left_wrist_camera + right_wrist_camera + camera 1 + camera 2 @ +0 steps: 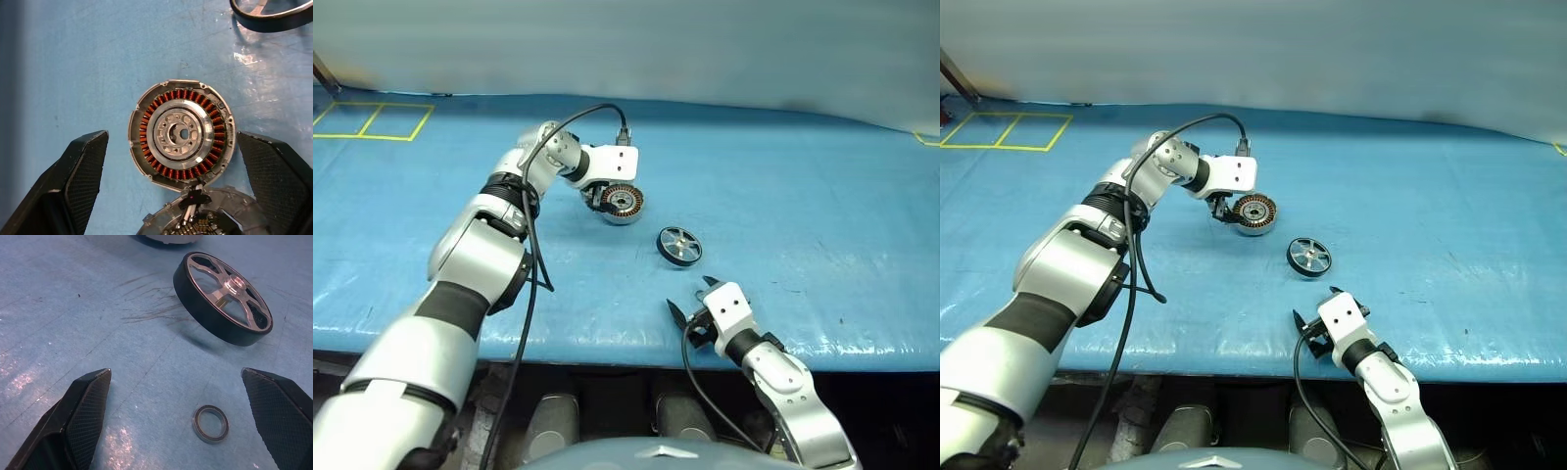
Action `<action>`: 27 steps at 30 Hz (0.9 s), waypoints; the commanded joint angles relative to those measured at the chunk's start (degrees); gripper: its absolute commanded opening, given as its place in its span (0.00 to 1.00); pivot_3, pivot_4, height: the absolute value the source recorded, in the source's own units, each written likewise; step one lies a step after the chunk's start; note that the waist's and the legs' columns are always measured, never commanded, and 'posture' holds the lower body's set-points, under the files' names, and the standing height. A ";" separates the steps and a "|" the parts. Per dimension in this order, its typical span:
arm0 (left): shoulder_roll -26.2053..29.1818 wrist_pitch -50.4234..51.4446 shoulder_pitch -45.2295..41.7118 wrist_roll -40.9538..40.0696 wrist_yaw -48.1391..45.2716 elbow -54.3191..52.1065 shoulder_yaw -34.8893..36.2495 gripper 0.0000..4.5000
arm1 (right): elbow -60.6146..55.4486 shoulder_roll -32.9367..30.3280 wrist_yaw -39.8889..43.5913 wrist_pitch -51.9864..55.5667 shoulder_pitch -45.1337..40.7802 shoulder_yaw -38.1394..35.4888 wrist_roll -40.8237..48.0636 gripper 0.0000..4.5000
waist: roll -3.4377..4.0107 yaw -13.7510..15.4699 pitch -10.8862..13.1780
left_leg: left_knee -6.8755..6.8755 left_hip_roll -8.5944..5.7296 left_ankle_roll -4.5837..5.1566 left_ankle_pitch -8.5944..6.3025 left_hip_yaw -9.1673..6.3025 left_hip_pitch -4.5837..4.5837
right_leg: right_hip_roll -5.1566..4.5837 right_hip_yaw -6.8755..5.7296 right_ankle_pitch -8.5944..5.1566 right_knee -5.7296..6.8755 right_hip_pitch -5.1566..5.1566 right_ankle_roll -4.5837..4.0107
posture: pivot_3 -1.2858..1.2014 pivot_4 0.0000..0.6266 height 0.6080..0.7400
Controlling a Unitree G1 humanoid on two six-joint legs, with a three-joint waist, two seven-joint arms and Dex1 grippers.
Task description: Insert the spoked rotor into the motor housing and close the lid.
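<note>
The motor housing lies on the blue mat, its copper windings and silver centre facing up. The lid is swung open beside it, joined at the housing's edge. My left gripper hovers over the housing, open, its fingers standing to either side of it without touching. The spoked rotor rests on the mat between the two grippers, black rim slightly tilted. Near the mat's front edge my right gripper points toward the rotor, open and empty.
A small metal ring lies on the mat just ahead of the right gripper's fingers. Yellow tape squares mark the far left of the blue mat. The left arm's black cable hangs along the arm.
</note>
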 commanded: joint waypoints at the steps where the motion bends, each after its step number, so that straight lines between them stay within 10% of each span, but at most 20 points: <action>1: -2.14 1.94 -1.20 -2.24 -4.58 -2.24 1.41 1.00 | 0.29 1.40 -1.28 -2.39 0.69 1.27 -0.81 1.00 | 0.00 0.12 0.00 | 0.00 0.00 0.00 0.00 0.00 0.00 | 0.00 0.00 0.00 0.00 0.00 0.00 | 0.52 0.24 1.00; 27: -11.28 25.79 4.12 6.64 5.96 -2.85 -6.56 1.00 | 4.15 4.11 -4.78 -5.78 1.25 1.37 -3.18 1.00 | 0.00 -0.31 -0.03 | 0.11 -0.01 0.00 0.00 -0.02 0.09 | 0.00 0.00 -0.01 0.16 0.07 0.02 | 0.52 0.24 1.00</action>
